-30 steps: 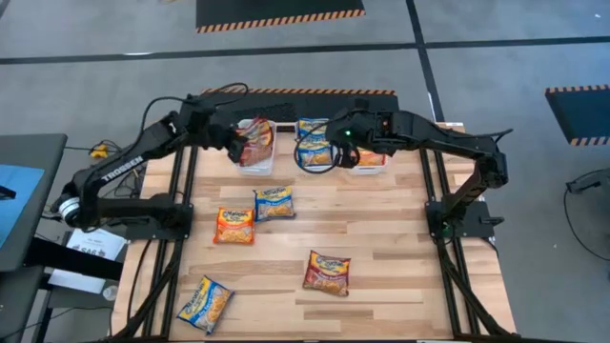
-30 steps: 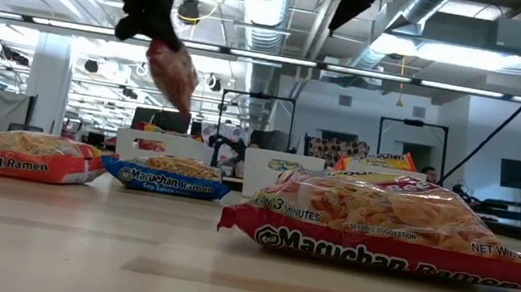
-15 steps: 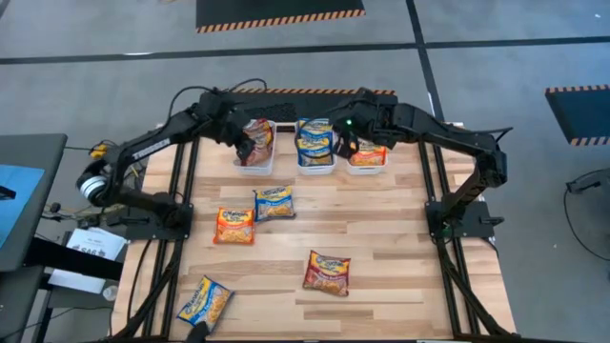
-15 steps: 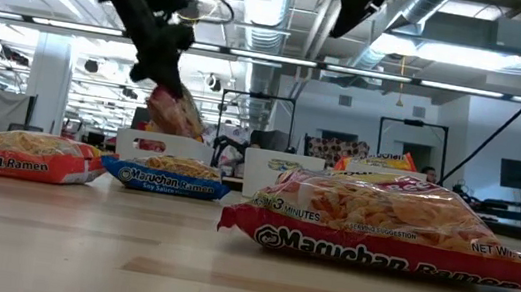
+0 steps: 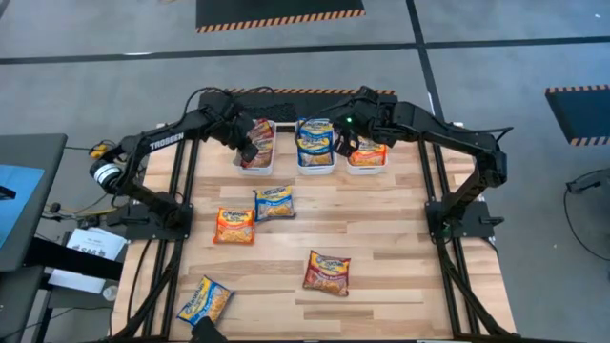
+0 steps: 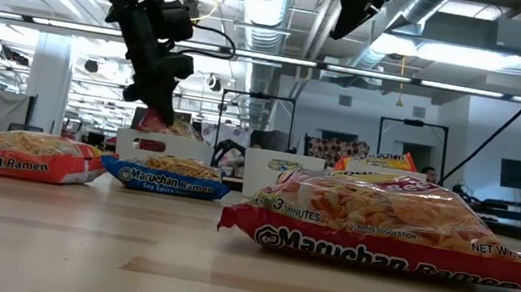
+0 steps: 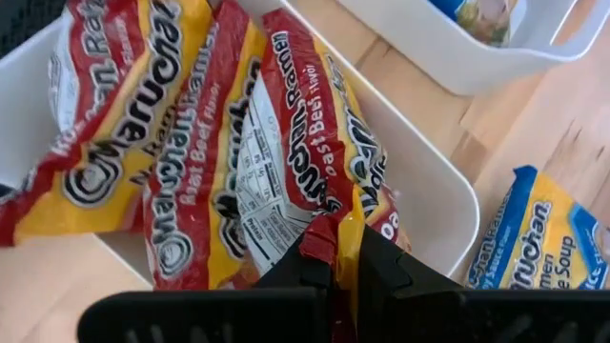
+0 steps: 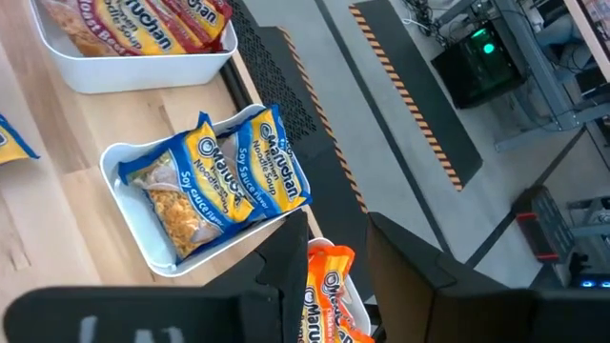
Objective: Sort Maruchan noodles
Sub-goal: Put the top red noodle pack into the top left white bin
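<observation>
Though crumpled, glossy dark-red noodle packet [image 7: 295, 181]

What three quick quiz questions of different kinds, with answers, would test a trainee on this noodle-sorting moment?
1. True or false: the left claw is shut on a red packet over the left bin.
2. How many packets lie loose on the table?
3. Which colour fills the middle bin? A red, B blue, C orange.

Key: 1 true. 2 four: an orange packet, a blue packet, a dark red packet, and a second blue packet. 3 B.
</observation>
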